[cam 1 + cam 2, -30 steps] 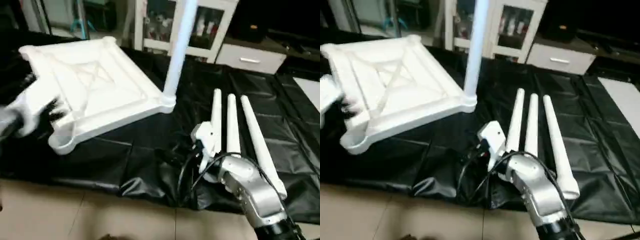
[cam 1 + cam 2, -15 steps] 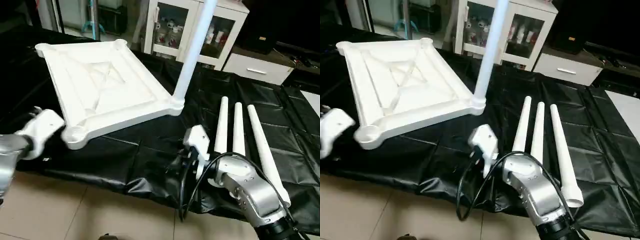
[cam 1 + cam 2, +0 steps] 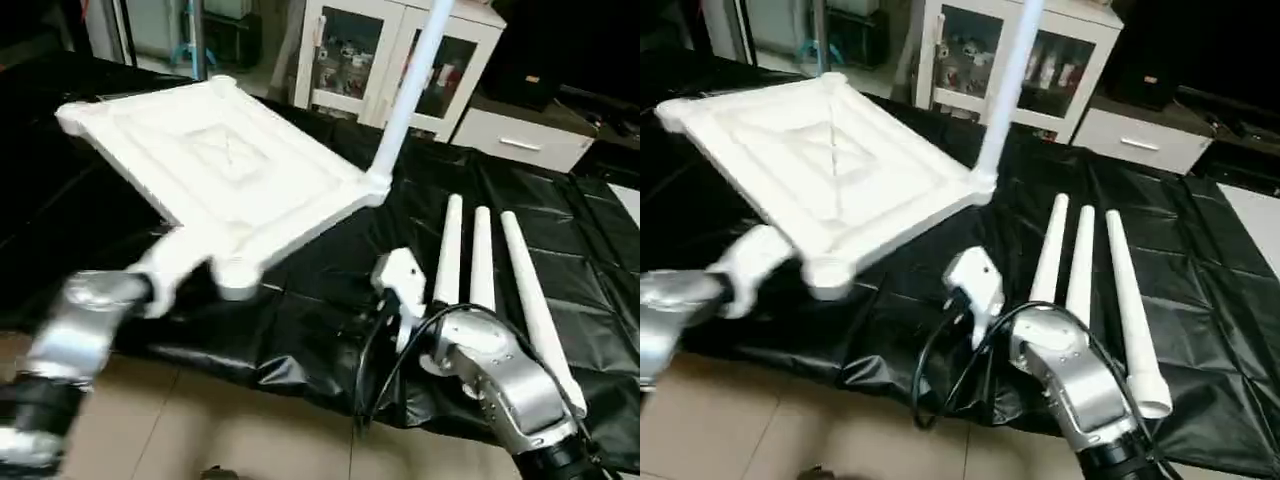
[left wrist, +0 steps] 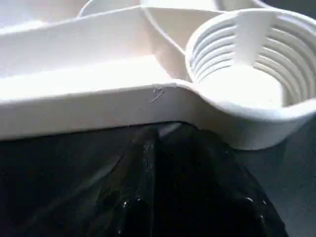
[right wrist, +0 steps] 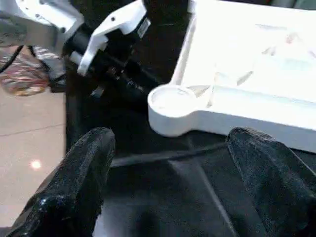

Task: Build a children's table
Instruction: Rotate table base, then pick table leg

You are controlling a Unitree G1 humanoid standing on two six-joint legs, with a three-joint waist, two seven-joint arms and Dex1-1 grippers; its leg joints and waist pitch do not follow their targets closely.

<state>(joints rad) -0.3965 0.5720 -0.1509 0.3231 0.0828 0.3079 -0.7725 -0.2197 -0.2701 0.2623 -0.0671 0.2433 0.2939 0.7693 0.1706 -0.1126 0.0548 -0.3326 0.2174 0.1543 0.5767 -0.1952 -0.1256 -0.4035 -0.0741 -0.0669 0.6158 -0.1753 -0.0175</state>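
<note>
In the left wrist view, the white plastic square tabletop's (image 4: 98, 84) ribbed corner socket (image 4: 247, 64) overhangs black cloth (image 4: 148, 197); head views show the left gripper (image 5: 111, 74) there, spread unreadable; right gripper (image 5: 168, 182) wide apart.

Silver forearms (image 3: 505, 385), white wrist housings, blk cable loops, blk textured fingers (image 5: 74, 185).

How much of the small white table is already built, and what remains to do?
Done: one leg stands in a corner socket of the upside-down table top. In hand: the left gripper is at the near empty socket, with no leg in it; the right gripper is open, holding nothing. Left: three legs lie on the black cover, waiting to be fitted.
</note>
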